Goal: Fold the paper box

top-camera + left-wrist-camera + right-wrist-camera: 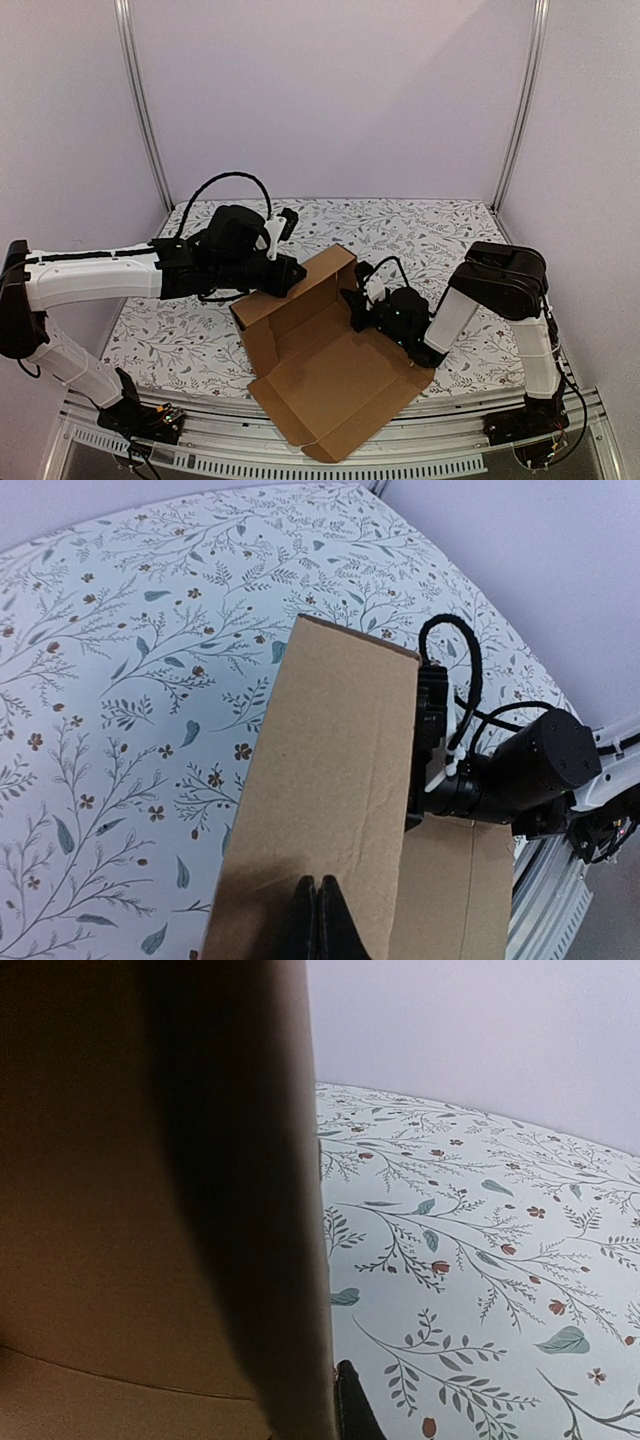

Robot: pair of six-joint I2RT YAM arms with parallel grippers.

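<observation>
The paper box [330, 370] is a brown cardboard sheet lying partly folded on the table, its back wall [300, 285] and a side flap raised. My left gripper [293, 275] is shut, its closed tips [317, 890] resting against the outer face of the raised wall [330, 760]. At the wall's right end, my right gripper [355, 300] is shut on the cardboard edge. The right wrist view shows the brown panel [150, 1210] filling the left half. One black finger [352, 1410] shows just right of the edge, and the other is hidden behind the cardboard.
A floral cloth [440, 230] covers the table. Metal frame posts [140, 110] [520, 110] stand at the back corners, with plain walls behind them. A metal rail [300, 465] runs along the front edge, and the box's front flap reaches it.
</observation>
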